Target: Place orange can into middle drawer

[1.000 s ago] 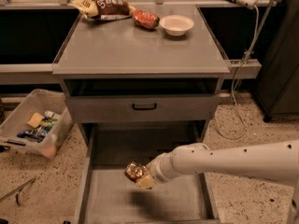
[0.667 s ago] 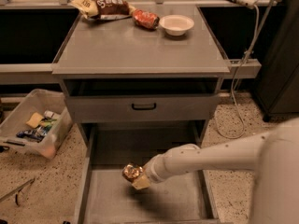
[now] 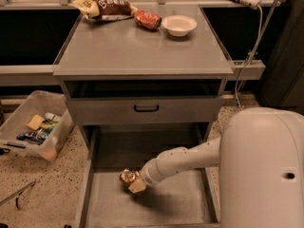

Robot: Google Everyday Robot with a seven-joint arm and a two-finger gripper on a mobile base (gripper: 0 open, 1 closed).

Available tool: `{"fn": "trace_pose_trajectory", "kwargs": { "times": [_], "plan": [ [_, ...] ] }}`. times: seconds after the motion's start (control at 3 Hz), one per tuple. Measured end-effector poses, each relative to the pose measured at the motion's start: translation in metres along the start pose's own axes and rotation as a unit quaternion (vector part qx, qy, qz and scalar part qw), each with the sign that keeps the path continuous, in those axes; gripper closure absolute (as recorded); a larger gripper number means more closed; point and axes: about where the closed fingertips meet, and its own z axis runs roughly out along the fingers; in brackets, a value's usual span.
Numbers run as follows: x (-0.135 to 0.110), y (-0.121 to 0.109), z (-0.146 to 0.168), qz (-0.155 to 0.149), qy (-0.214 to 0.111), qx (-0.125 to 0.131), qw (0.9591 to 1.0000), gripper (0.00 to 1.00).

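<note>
The orange can [image 3: 127, 176], crushed and shiny gold-orange, is held in my gripper [image 3: 133, 182] low inside the middle drawer [image 3: 175, 203], which is pulled wide open below the cabinet. My white arm reaches in from the right, its big upper segment filling the lower right of the view. The gripper is shut on the can, just above or on the drawer's flat grey floor at its left-centre; I cannot tell if the can touches the floor.
A grey drawer front with a black handle [image 3: 146, 108] sits above the open drawer. On the cabinet top [image 3: 142, 46] are a chip bag [image 3: 102, 6], a red can [image 3: 147, 19] and a white bowl [image 3: 179, 25]. A clear bin [image 3: 33, 129] of items stands on the floor at left.
My arm has reached further left and lower into the drawer, carrying the can with it. The arm's upper segment now fills the lower right of the view.
</note>
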Motion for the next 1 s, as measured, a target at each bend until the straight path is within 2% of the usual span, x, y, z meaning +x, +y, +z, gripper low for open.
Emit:
{"fn": "trace_pose_trajectory", "kwargs": {
  "times": [0.33, 0.67, 1.0],
  "plan": [
    [0.017, 0.0, -0.009, 0.015, 0.003, -0.006, 0.9999, 1.0],
    [0.052, -0.001, -0.002, 0.05, 0.026, -0.024, 0.9981, 1.0],
    [0.058, 0.002, 0.001, 0.054, 0.032, -0.03, 0.9976, 0.84]
  ]
}}
